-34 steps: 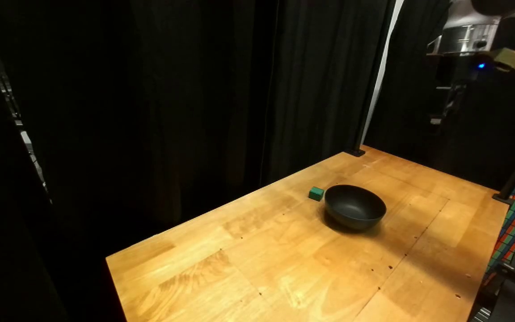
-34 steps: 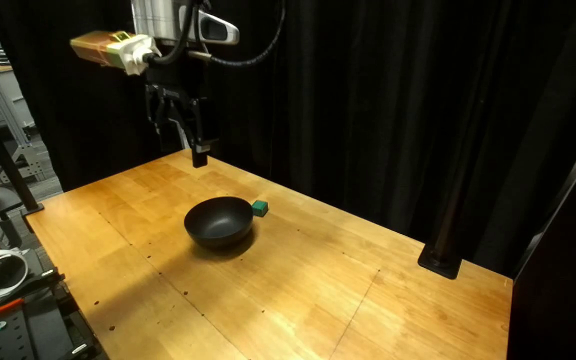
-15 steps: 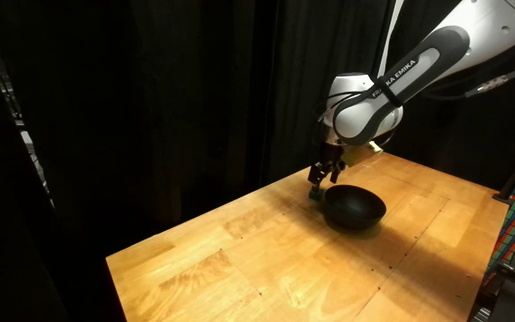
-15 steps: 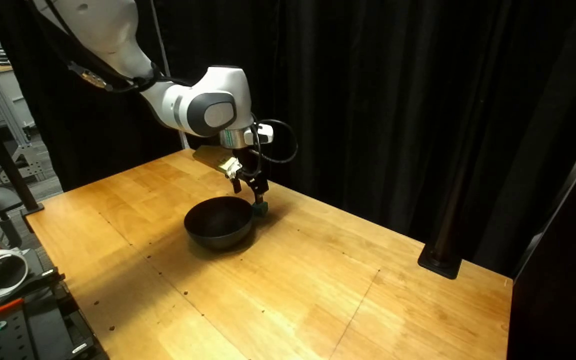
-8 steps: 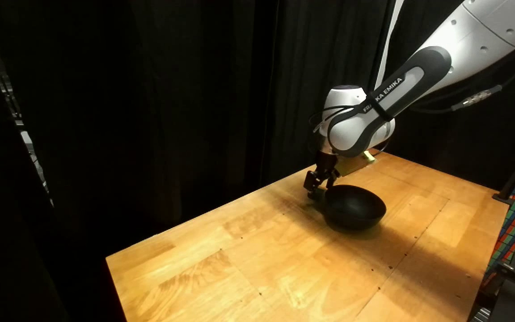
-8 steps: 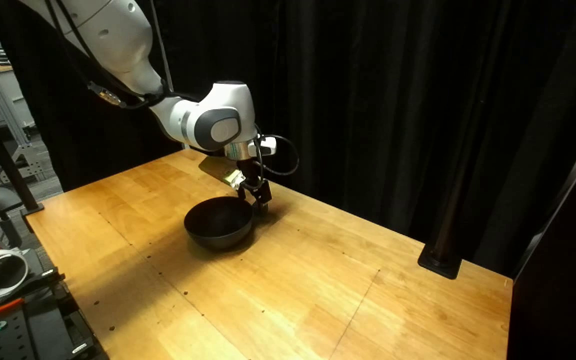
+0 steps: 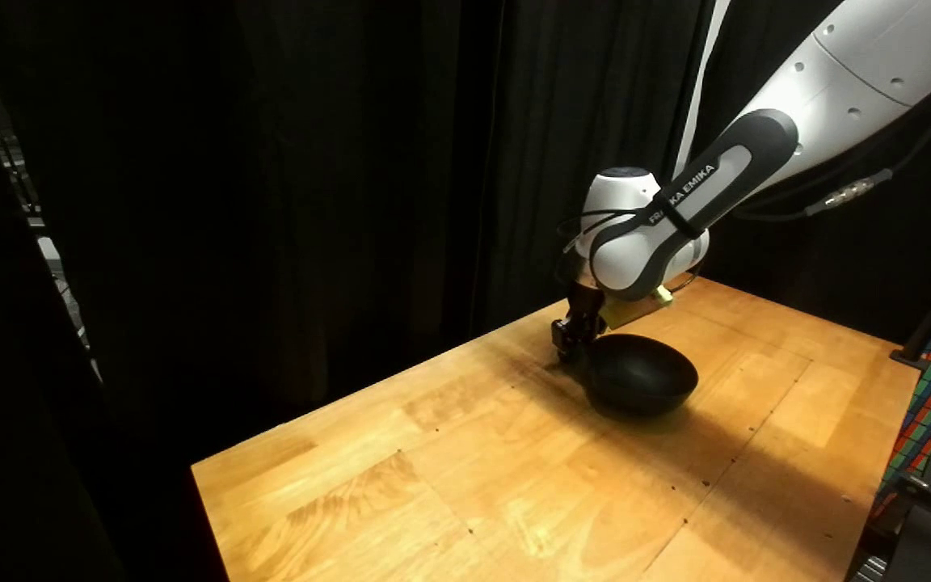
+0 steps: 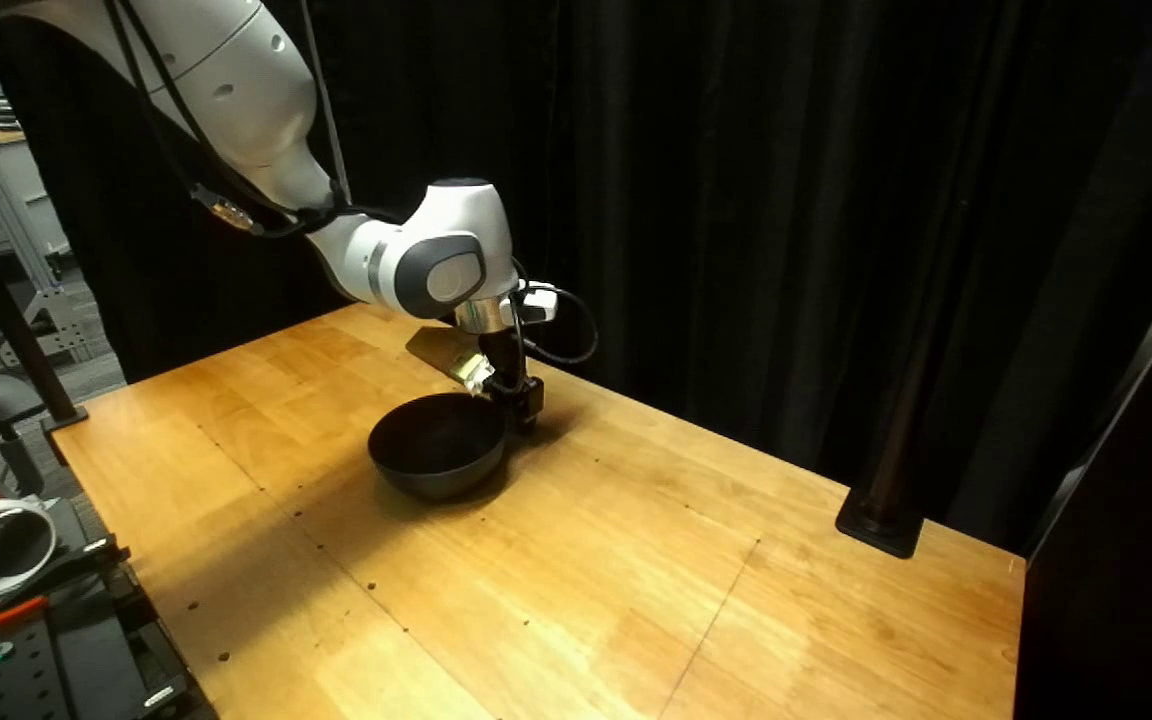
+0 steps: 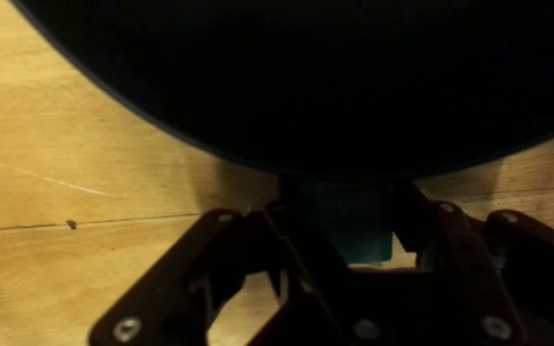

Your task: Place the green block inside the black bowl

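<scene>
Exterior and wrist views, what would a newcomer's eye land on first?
Probably the white arm, angled over the wooden table from the upper right in an exterior view. Next, the black bowl beside the gripper. In the wrist view, the green block shows dimly between the fingers.

In the wrist view, the small dark-green cubic block (image 9: pixel 366 221), partly hidden, is just outside the near rim of the round, matte black bowl (image 9: pixel 315 91), which stands upright.
</scene>
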